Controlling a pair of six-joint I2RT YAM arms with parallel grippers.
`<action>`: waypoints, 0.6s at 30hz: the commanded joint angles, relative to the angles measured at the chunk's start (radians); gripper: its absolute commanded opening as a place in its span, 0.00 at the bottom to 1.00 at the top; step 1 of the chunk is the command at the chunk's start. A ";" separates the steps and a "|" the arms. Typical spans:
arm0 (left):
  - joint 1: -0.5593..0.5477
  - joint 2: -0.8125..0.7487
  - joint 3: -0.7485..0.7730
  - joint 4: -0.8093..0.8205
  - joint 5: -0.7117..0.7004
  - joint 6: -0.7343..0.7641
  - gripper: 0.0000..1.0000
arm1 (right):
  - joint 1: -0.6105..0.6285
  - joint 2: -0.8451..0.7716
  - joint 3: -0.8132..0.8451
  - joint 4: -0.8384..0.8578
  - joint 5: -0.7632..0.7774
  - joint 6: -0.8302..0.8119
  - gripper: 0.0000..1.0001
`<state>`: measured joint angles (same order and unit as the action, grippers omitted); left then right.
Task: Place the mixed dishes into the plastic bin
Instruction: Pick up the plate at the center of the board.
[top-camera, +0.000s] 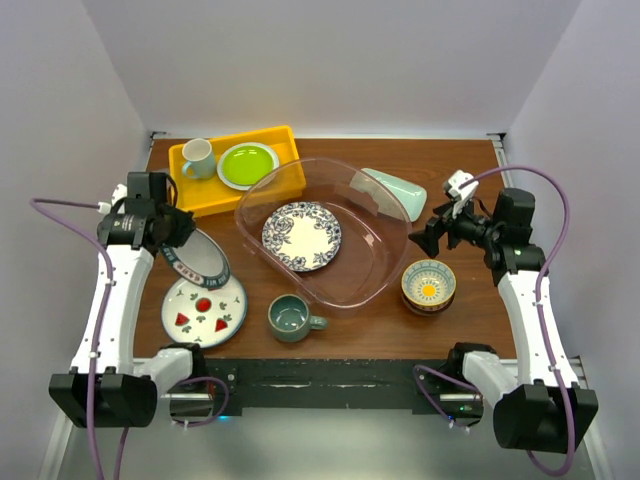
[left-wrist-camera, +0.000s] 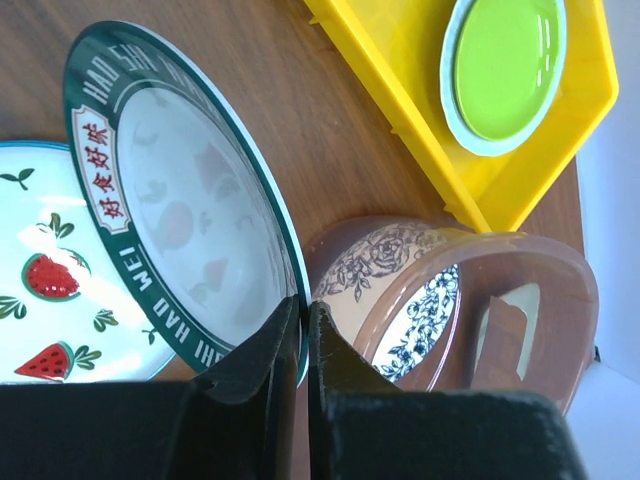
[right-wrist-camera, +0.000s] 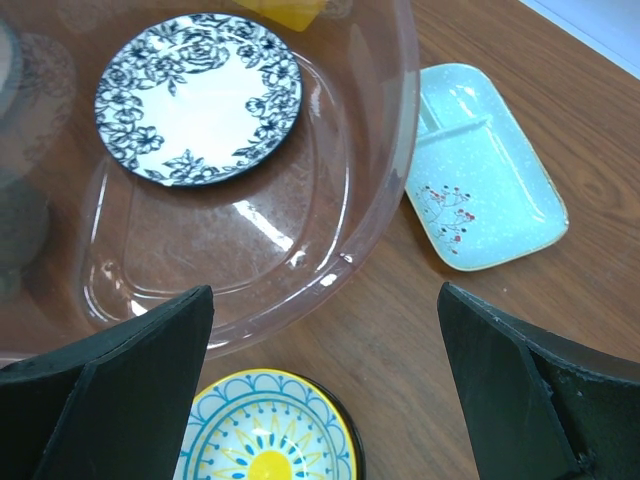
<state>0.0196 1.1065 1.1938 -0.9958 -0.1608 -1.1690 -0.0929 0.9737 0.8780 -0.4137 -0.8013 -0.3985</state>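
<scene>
Three dishes lie nearest me: a strawberry plate (top-camera: 204, 310) left of the plastic bin (top-camera: 378, 272), a grey-green mug (top-camera: 290, 317) at its near edge, and a yellow-inside bowl (top-camera: 428, 284) at its right, beneath my wide-open right gripper (top-camera: 428, 238). Also left of the bin, my left gripper (left-wrist-camera: 303, 320) pinches a tilted green-rimmed plate (left-wrist-camera: 180, 220) by the rim. Inside the bin lies a floral plate (top-camera: 301, 235), and past its far right is a pale-green tray (top-camera: 395, 190).

1. Yellow tray (top-camera: 203, 193): opaque, rectangular, set askew at far left of counter (top-camera: 372, 326).
2. Lime-green plate (top-camera: 247, 164): round, pale-rimmed, flat inside yellow tray, right half.
3. Pale mug (top-camera: 198, 158): plain, upright inside yellow tray, just left of lime-green plate.
4. Counter: brown wood grain.
</scene>
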 joint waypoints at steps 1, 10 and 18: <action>0.006 -0.045 0.064 0.010 0.018 -0.018 0.00 | 0.021 -0.009 0.022 -0.033 -0.093 -0.037 0.98; 0.008 -0.085 0.093 -0.006 0.021 -0.038 0.00 | 0.336 0.144 0.390 -0.243 -0.047 -0.123 0.98; 0.008 -0.100 0.105 -0.012 0.033 -0.078 0.00 | 0.899 0.414 0.625 -0.223 0.411 -0.053 0.98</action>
<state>0.0196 1.0294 1.2385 -1.0325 -0.1390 -1.2049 0.6067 1.2541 1.4113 -0.6331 -0.6624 -0.4934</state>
